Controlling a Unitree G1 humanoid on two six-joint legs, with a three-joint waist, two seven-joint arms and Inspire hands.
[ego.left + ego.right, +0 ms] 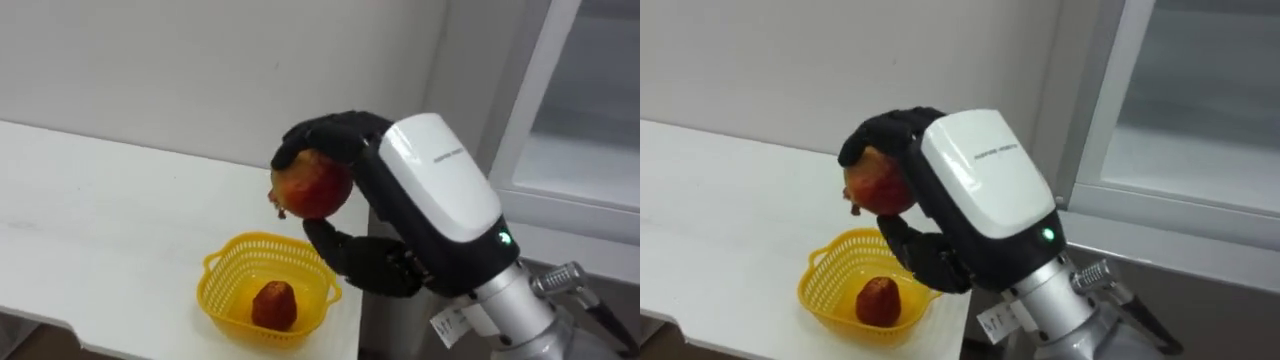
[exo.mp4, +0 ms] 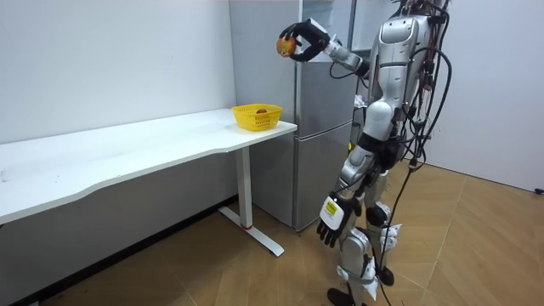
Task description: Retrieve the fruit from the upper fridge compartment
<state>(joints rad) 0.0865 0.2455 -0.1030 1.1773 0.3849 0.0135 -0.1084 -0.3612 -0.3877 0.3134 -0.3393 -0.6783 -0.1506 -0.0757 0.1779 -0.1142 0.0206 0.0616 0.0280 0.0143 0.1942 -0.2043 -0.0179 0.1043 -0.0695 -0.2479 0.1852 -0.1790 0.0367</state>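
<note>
1. Honestly, the right hand (image 1: 325, 132) has its fingers curled over the fruit (image 1: 312, 185), thumb underneath, up above the basket (image 1: 225, 265) at the table's (image 1: 100, 220) end corner. Let go this high and it probably bounces out.
2. It could smack the red fruit (image 1: 274, 305) lying in the basket.
3. The left hand (image 2: 331, 223) hangs relaxed by the thigh, so no backup catch.

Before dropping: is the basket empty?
Not empty: one red fruit lies in the yellow basket; the right hand holds a second fruit.
</note>
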